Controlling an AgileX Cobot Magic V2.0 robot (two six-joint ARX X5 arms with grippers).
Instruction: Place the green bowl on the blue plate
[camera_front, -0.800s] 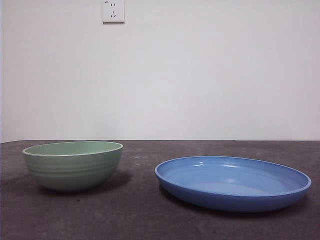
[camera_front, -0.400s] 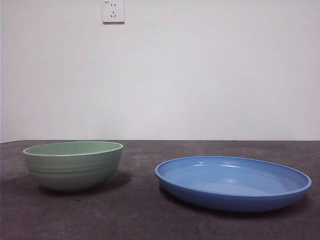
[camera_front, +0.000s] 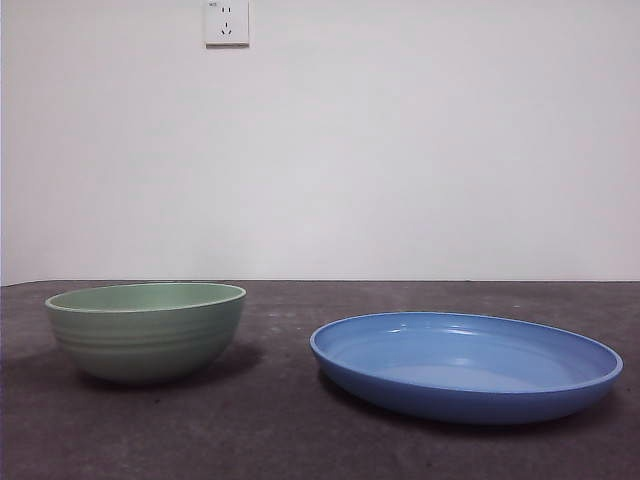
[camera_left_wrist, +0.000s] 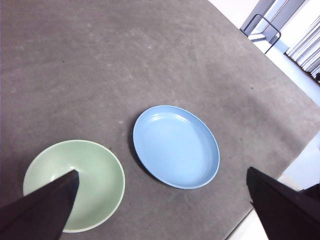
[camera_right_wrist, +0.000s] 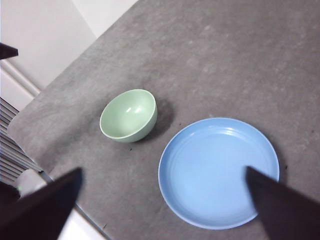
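Note:
The green bowl (camera_front: 147, 330) stands upright on the dark table at the left, empty. The blue plate (camera_front: 466, 365) lies to its right, apart from it, also empty. From high above, the left wrist view shows the bowl (camera_left_wrist: 82, 180) and the plate (camera_left_wrist: 176, 146) side by side, with my left gripper (camera_left_wrist: 162, 200) open and holding nothing. My right gripper (camera_right_wrist: 162, 192) is open too, high over the plate (camera_right_wrist: 218, 172), with the bowl (camera_right_wrist: 129, 115) further off. Neither arm shows in the front view.
A white wall with a socket (camera_front: 226, 21) stands behind the table. The table's edge (camera_left_wrist: 280, 170) runs close to the plate in the left wrist view, and a table corner (camera_right_wrist: 30, 167) lies beyond the bowl.

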